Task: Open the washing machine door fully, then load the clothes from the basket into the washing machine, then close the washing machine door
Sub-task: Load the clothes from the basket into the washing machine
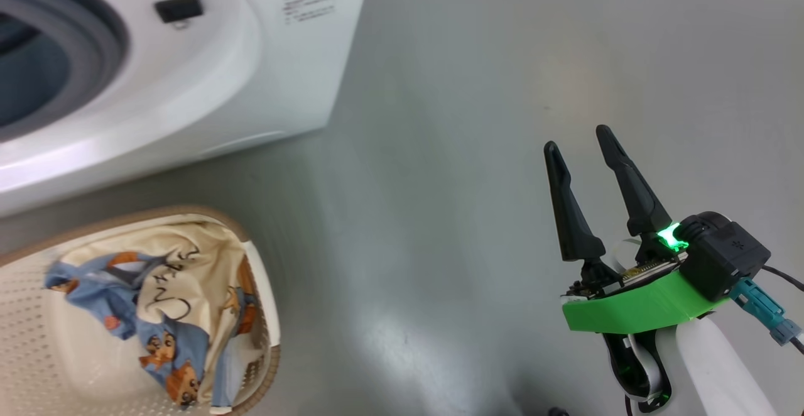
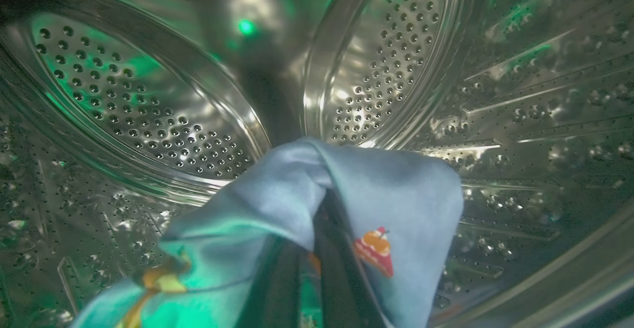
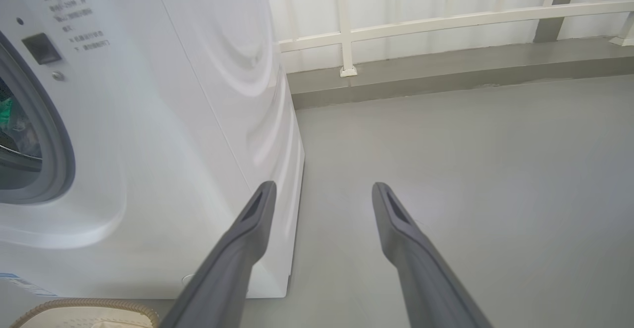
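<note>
Clearly inside the steel drum (image 2: 148, 120), the left gripper (image 2: 317, 248) was clenched on a blue garment (image 2: 396, 194), and the cloth draped over both fingers, hiding their tips. The right gripper (image 1: 578, 139) hung spread and empty above the floor (image 1: 471, 152). More clothes (image 1: 163, 290) lay in the basket (image 1: 264, 315), just beside the washing machine (image 1: 282, 76). The small print (image 1: 311, 1) on its front was too blurred to read.

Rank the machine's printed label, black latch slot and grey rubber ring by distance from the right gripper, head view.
1. Printed label, rightmost, closest to the right gripper.
2. Black latch slot, further left.
3. Grey rubber ring, farthest left.
</note>
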